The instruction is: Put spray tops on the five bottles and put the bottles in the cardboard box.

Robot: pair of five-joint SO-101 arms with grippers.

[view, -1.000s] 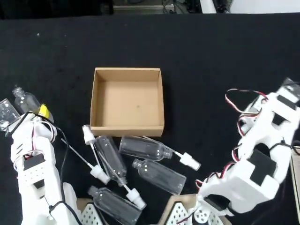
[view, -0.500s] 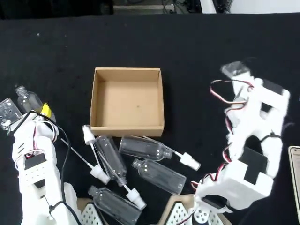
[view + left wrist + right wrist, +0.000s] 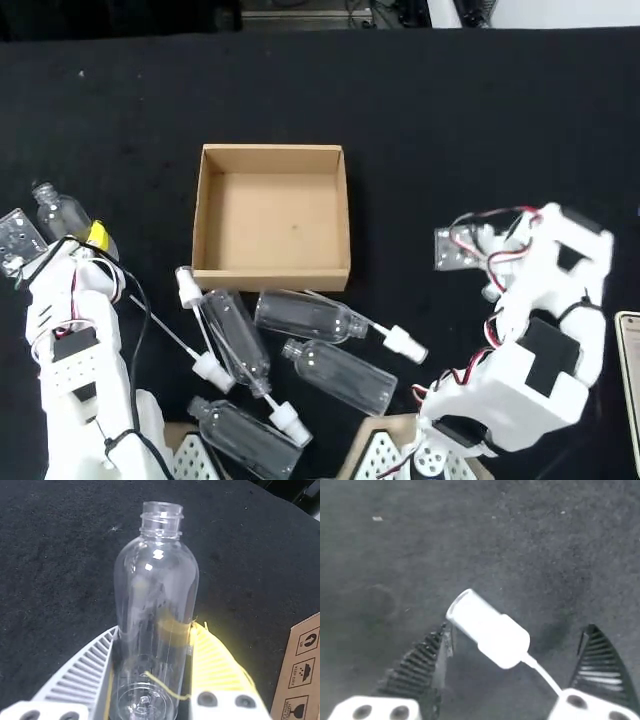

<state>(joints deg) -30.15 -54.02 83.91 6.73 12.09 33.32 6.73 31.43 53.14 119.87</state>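
I look down on a black tabletop (image 3: 420, 110) with a cardboard box (image 3: 270, 277) near its middle, open side up.

My left tool (image 3: 55, 238) sits near the tabletop's left edge, well apart from the box, and it is clamped on a clear bottle (image 3: 155, 595). In the left wrist view the bottle stands straight out between the white ribbed finger (image 3: 85, 675) and the yellow finger (image 3: 215, 665), and both press against its lower half. Its threaded neck points away from the tool and carries no cap or sprayer.

My right tool (image 3: 458, 248) hangs over bare tabletop to the right of the box, apart from it. In the right wrist view its jaws stand wide apart. A white spray top (image 3: 490, 630) lies between them, tilted. Its head is just beside the dark ribbed finger (image 3: 420, 665), and its thin tube runs toward the base of the other finger (image 3: 600, 660). I cannot tell whether the spray top rests on the tabletop or touches either finger.

Four more bottles (image 3: 310, 316) lie on their sides in a loose cluster just in front of the box's near wall, between my two arms. Four loose sprayers (image 3: 405, 343) with thin tubes lie among them. I cannot tell whether any is seated on a neck.
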